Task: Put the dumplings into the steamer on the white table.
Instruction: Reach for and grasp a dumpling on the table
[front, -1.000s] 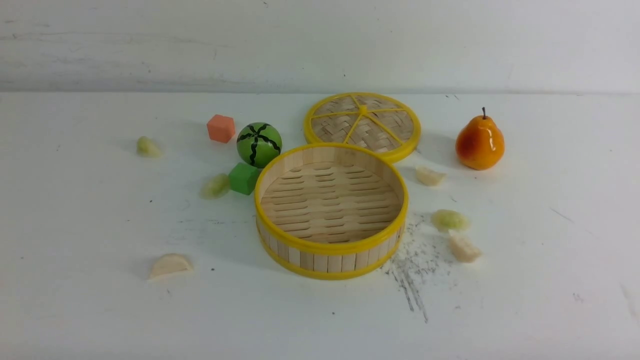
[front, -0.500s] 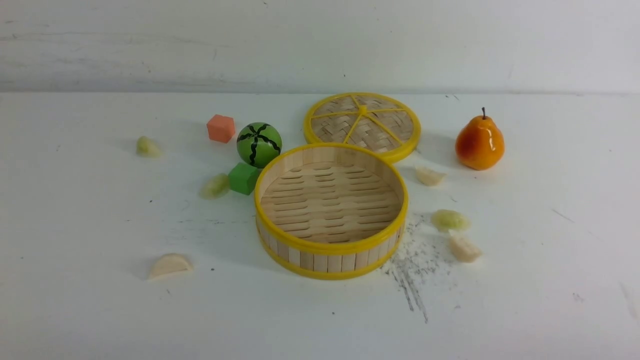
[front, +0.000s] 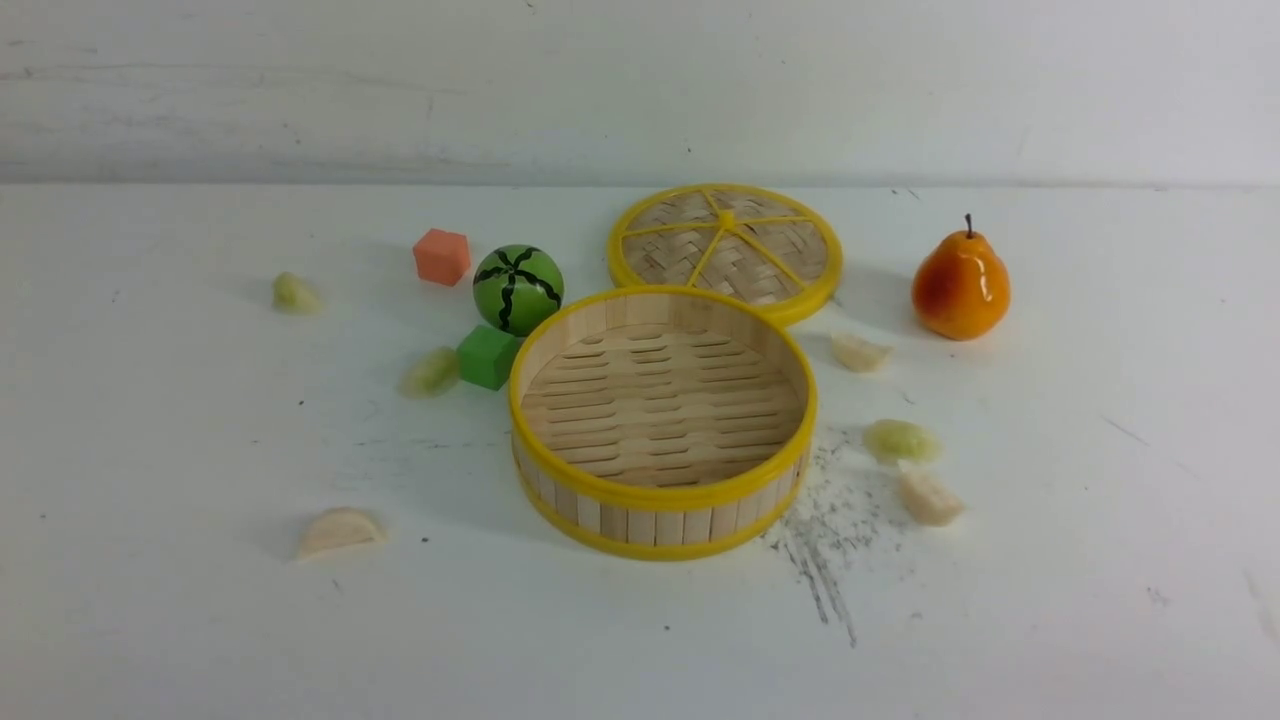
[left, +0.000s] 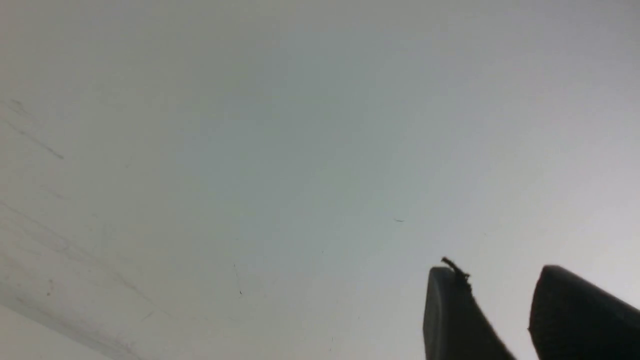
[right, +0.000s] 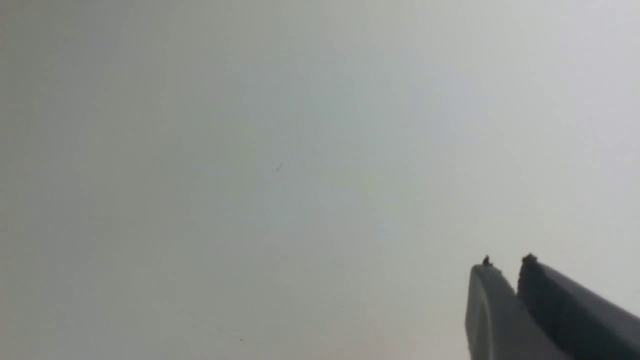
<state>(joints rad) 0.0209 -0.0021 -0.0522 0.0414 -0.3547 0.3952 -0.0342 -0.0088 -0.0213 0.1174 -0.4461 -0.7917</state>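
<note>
Nothing has shifted since a second ago. The round bamboo steamer with yellow rims is empty. Six small crescent toy dumplings lie on the scuffed white table, three either side of it. Jaws: left gripper part-open, right gripper near-closed, both empty. The cream dumpling front-left of the steamer lies long axis crosswise, clear all round, on the left arm's side.

Open bench lies before the steamer and wide to both sides; a green cube and ball crowd its left rear (cube just beside the wall), lid close behind.
</note>
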